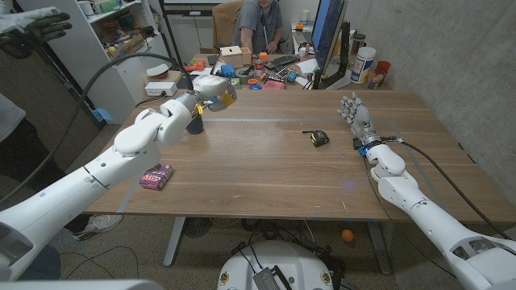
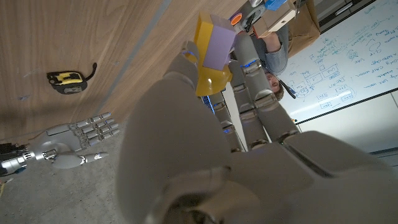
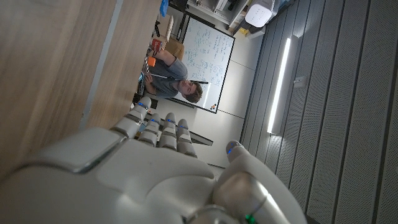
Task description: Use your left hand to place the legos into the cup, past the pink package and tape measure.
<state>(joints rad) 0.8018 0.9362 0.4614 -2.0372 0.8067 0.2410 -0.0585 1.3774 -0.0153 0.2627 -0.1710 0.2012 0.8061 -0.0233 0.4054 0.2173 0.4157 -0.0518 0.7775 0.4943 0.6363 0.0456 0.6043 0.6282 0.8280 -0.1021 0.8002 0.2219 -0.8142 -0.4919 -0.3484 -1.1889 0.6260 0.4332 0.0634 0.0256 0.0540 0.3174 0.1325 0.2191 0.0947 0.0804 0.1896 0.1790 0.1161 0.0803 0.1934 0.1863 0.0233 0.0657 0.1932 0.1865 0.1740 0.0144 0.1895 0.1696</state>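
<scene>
Our left hand [image 1: 211, 87] pinching blocky yellow-and-lilac plastic legos [image 2: 211, 53] above the grained wooden table [image 1: 266, 169], our right hand [image 1: 357, 117] upright, fingers pressed together

My left hand [image 1: 211, 87] holds the legos [image 1: 225, 97] over the table's [image 1: 266, 173] far left; pink package [image 1: 156, 176] near-left, tape measure [image 1: 320, 138] mid-right.

Lab-office: whiteboard [image 3: 208, 59], monitor [image 1: 329, 32], cluttered shelves [image 1: 121, 32].
</scene>
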